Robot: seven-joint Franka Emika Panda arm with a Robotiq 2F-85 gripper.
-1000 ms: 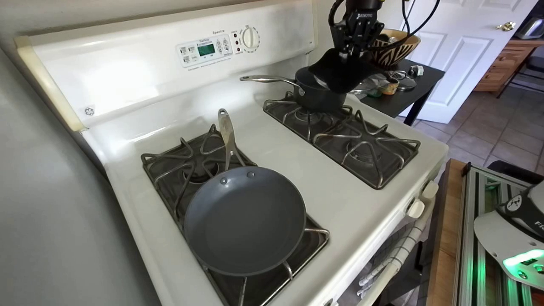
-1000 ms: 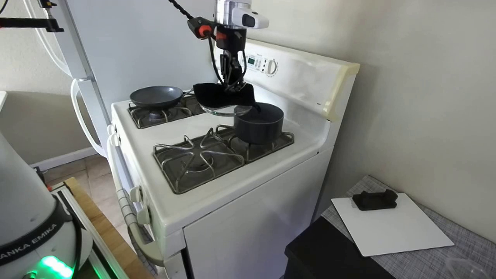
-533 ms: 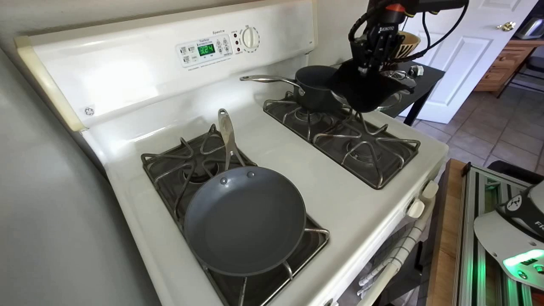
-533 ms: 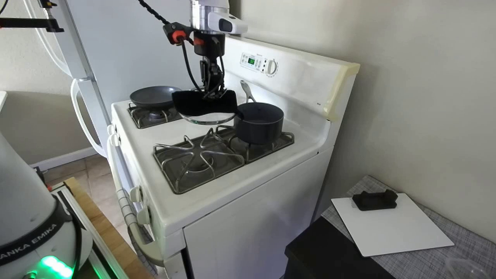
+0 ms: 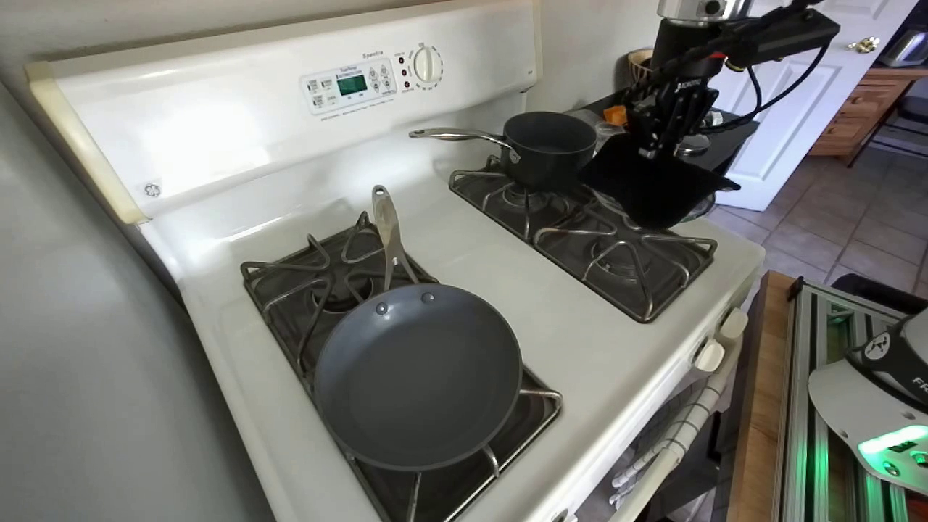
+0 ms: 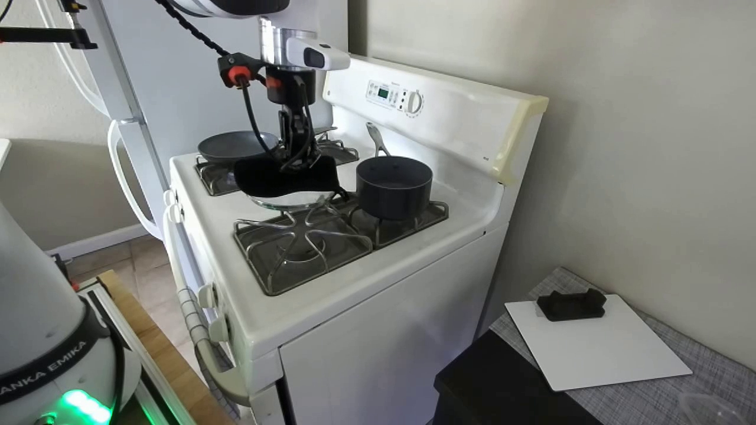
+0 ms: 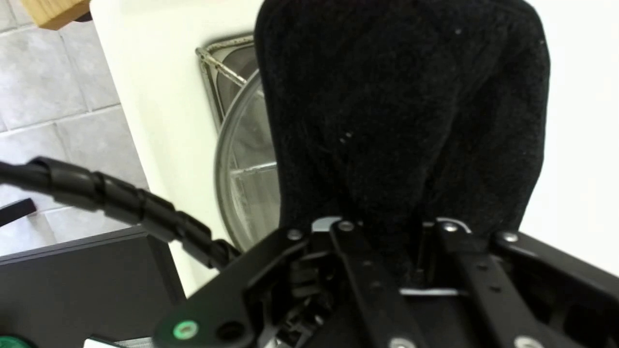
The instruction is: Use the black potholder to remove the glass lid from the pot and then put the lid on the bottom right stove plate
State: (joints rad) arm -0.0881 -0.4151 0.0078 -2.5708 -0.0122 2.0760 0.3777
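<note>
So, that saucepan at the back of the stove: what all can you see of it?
The dark gray saucepan is deep, round and straight-sided, matte-looking, with one long silvery metal handle joined below its rim. It stands upright on a rear burner grate, uncovered. Its inside is too dark to tell whether it holds anything. Only the grate visibly touches it; an exterior view shows a gap between it and the black potholder.

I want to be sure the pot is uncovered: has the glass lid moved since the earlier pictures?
Yes. In an exterior view, the glass lid has shifted left and down in the picture, away from the unmoved pot, toward the front right burner.
</note>
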